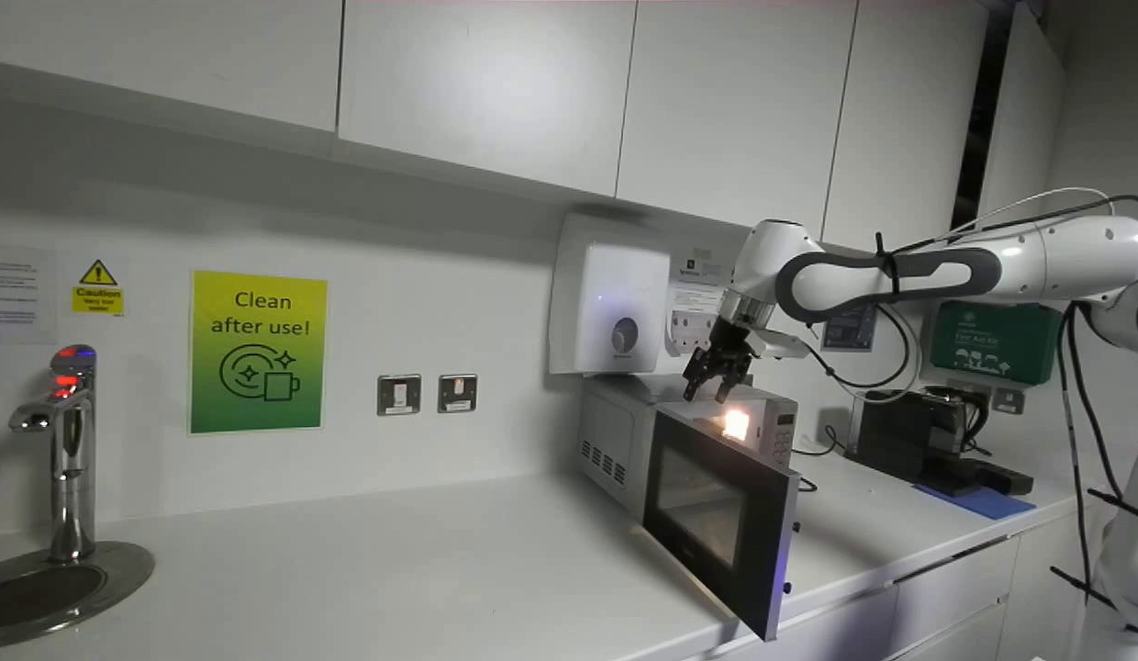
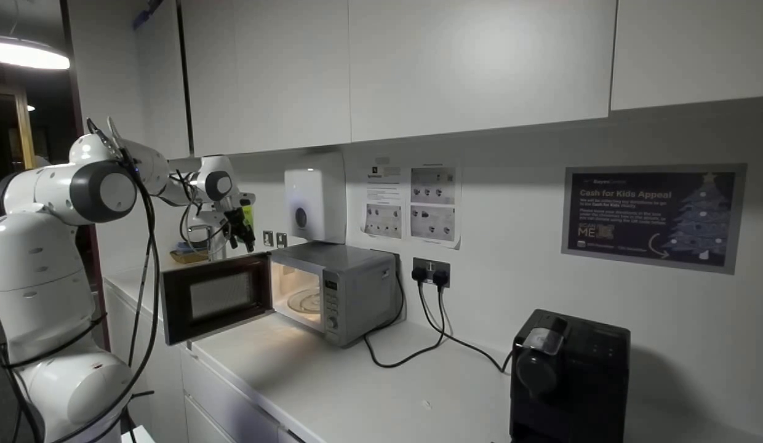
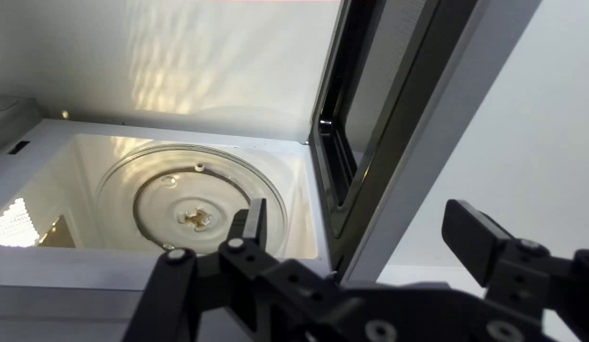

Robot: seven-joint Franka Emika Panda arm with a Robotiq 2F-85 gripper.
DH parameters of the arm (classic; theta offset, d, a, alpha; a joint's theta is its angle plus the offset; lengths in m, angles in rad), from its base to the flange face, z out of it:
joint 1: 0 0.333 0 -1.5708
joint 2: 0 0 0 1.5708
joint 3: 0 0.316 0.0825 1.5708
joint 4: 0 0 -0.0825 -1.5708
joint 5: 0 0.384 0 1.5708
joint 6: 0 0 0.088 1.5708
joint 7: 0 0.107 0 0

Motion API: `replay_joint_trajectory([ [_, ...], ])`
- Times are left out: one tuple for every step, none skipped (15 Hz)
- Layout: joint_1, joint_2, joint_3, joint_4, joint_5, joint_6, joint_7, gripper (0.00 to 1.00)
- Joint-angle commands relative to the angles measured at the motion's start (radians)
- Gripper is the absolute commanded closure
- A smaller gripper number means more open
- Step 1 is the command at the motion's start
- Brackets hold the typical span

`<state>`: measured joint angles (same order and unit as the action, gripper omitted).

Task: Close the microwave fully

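My fingers [image 3: 470, 237] stand wide apart, holding nothing, near the swung-out door [image 2: 215, 298] — how near, I can't judge well. Past it sits the microwave [image 2: 369, 289], lit inside, on the white bench [image 2: 338, 384]; the door reaches out toward the bench's front edge. Behind is the pale wall [image 2: 511, 203] with its white dispenser [image 1: 615, 285] — and, higher up, a row of flat cupboards [image 2: 474, 67].
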<state>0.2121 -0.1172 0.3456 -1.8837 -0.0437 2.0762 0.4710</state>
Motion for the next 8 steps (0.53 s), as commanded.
replay_joint_trajectory([
  [0.029, 0.059, 0.002, 0.094, -0.006, -0.053, -0.001, 0.00],
  [0.037, 0.068, 0.004, 0.106, -0.008, -0.057, 0.000, 0.00],
  [0.045, 0.080, 0.006, 0.119, -0.011, -0.062, 0.003, 0.00],
  [0.054, 0.091, 0.008, 0.133, -0.013, -0.069, 0.003, 0.00],
  [0.062, 0.101, 0.008, 0.147, -0.014, -0.076, 0.003, 0.00],
  [0.070, 0.112, 0.010, 0.159, -0.016, -0.083, 0.003, 0.00],
  [0.079, 0.121, 0.011, 0.171, -0.015, -0.088, 0.003, 0.00],
  [0.089, 0.135, 0.013, 0.184, -0.019, -0.091, 0.003, 0.00],
])
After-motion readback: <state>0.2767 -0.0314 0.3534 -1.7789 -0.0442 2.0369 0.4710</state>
